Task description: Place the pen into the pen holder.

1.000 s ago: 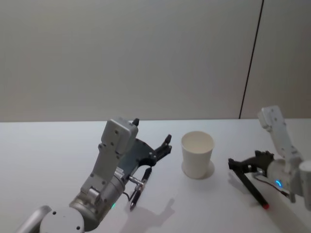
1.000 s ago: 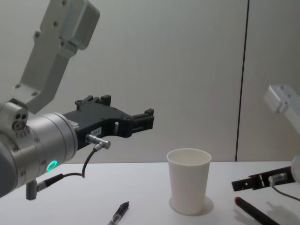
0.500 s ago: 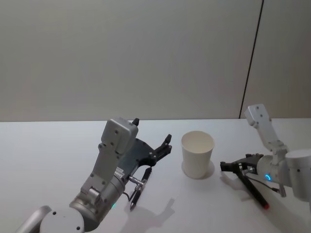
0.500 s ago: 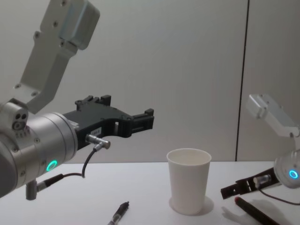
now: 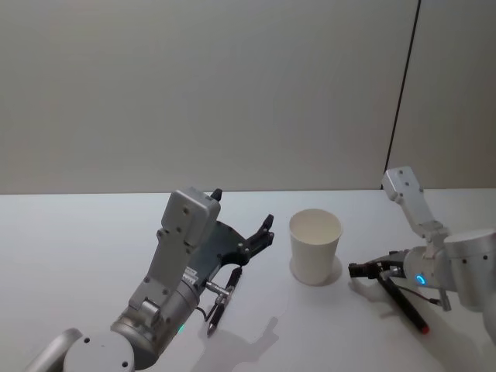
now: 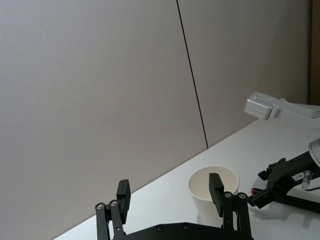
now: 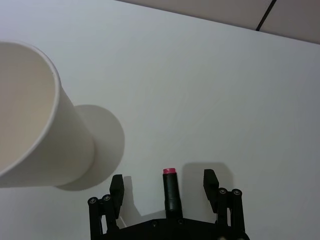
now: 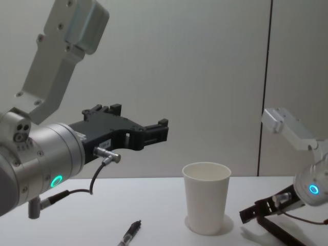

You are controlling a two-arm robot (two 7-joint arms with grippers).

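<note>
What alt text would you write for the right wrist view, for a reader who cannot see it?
The right gripper, open, straddles a dark pen with a red end that lies on the white table, one finger on either side and neither touching it. A white paper cup stands close by, its shadow falling toward the pen.

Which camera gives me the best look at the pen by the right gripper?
Right wrist view: the pen lies close, only its red-ended part showing, centred in the open right gripper. Head view shows its length, partly under that gripper; chest view shows only a low dark sliver.
</note>
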